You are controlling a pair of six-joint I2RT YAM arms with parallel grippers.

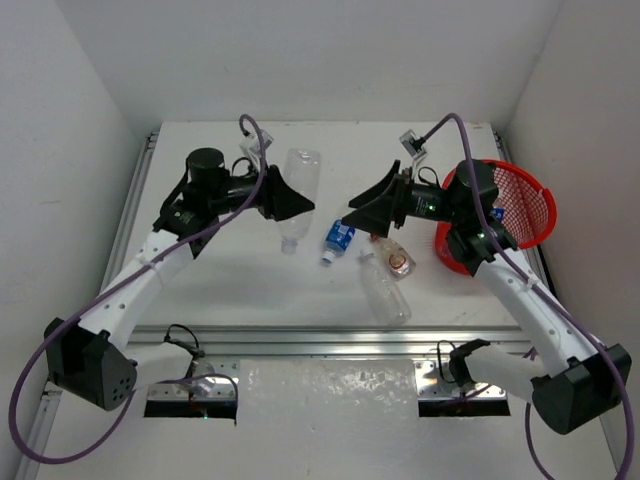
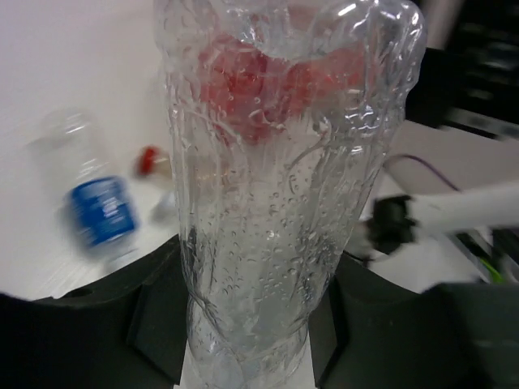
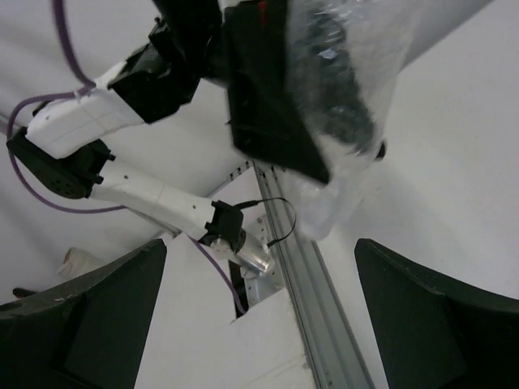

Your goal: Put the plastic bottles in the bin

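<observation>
My left gripper (image 1: 291,205) is shut on a clear unlabelled plastic bottle (image 1: 299,178) and holds it above the table's far middle. In the left wrist view this bottle (image 2: 276,186) fills the space between the black fingers (image 2: 158,324). My right gripper (image 1: 362,216) is open and empty, facing the left one; its fingers (image 3: 97,316) stand wide apart. On the table lie a blue-labelled bottle (image 1: 338,240), a squat red-capped bottle (image 1: 394,257) and a clear unlabelled bottle (image 1: 386,291). The red mesh bin (image 1: 520,190) stands at the right, behind my right arm.
White walls close in the table on the left, back and right. A metal rail (image 1: 330,345) runs along the near edge. Something blue (image 1: 497,213) shows inside the bin. The left arm's purple cable (image 1: 215,225) loops over the table's left part.
</observation>
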